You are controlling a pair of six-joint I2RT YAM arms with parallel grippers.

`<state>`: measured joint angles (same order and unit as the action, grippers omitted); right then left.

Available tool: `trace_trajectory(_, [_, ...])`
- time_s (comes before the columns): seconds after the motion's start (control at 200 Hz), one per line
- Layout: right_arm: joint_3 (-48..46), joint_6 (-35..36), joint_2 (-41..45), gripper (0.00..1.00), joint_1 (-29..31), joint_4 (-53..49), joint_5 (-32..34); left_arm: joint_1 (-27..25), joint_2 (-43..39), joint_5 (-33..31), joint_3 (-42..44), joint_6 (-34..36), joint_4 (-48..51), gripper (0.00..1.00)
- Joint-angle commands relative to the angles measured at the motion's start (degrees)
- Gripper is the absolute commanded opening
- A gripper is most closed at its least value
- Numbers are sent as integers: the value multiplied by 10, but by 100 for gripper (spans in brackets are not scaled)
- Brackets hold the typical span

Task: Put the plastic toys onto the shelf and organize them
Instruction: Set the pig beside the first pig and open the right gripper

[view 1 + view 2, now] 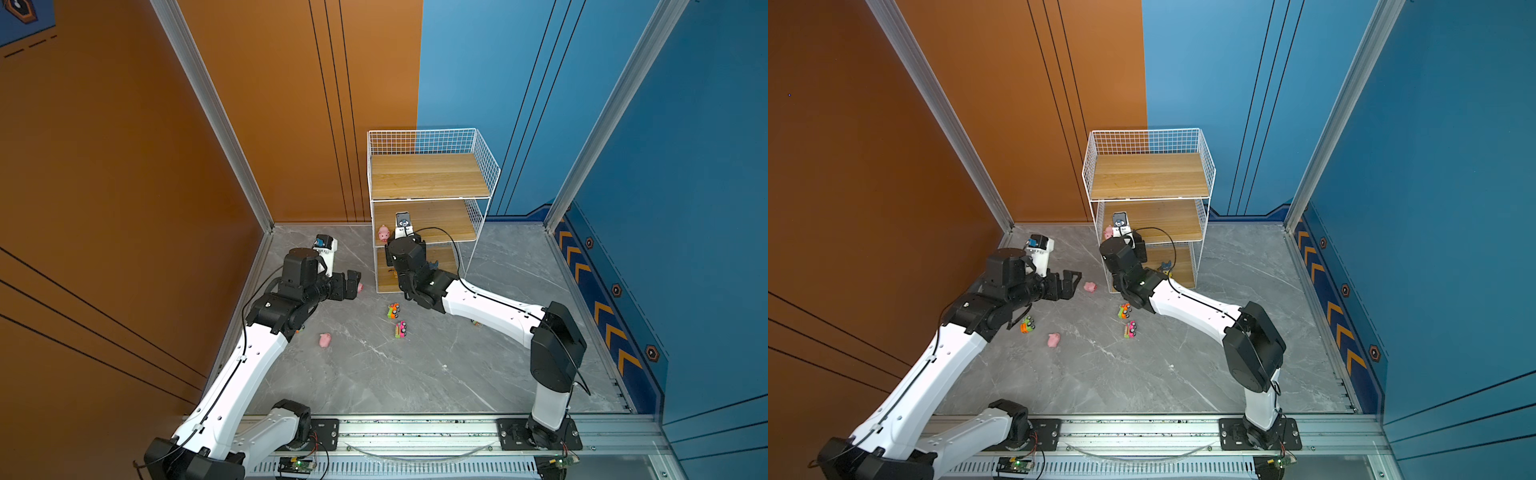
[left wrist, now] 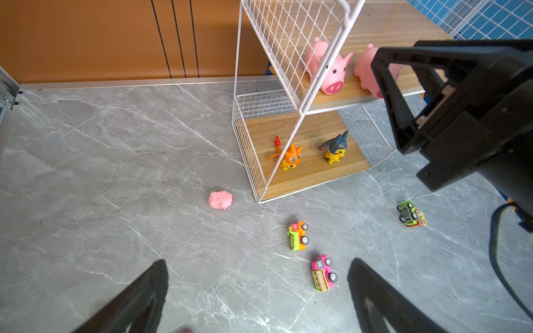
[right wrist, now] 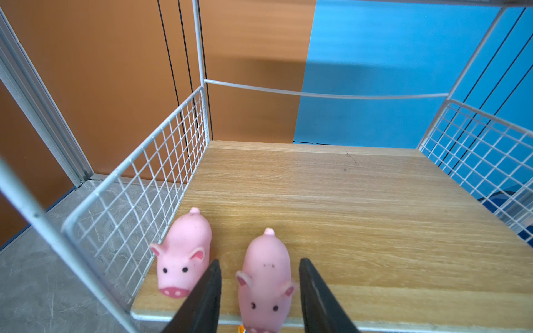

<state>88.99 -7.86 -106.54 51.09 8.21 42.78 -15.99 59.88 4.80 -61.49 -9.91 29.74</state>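
Note:
The shelf (image 1: 428, 176) stands at the back. My right gripper (image 3: 260, 261) is open at its middle board (image 3: 331, 201), a finger on each side of a pink pig (image 3: 265, 288) without touching it. A second pig (image 3: 184, 256) stands beside it by the wire side. My left gripper (image 1: 1069, 284) hangs open and holds nothing, close to a pig (image 1: 1090, 286) on the floor. Another pig (image 1: 1054, 340), an orange car (image 2: 298, 235), a pink car (image 2: 323, 272), a green car (image 2: 409, 214) and a car (image 1: 1027, 325) beside the left arm lie on the floor.
An orange flame-tailed figure (image 2: 290, 155) and a blue-and-yellow figure (image 2: 334, 148) stand on the bottom board. White wire panels (image 3: 138, 201) close the shelf's sides. The top board (image 1: 1148, 176) is bare. Walls enclose the grey floor, and a metal rail (image 1: 415, 432) runs along the front.

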Motion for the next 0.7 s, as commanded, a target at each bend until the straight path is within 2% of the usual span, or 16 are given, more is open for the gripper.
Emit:
trace_trajectory(0.0, [17, 13, 9, 49, 5, 16, 19, 8, -11, 9, 6, -2, -6, 98])
trace_trajectory(0.691, [-13, 34, 59, 58, 7, 41, 18, 10, -9, 11, 7, -3, -6, 98])
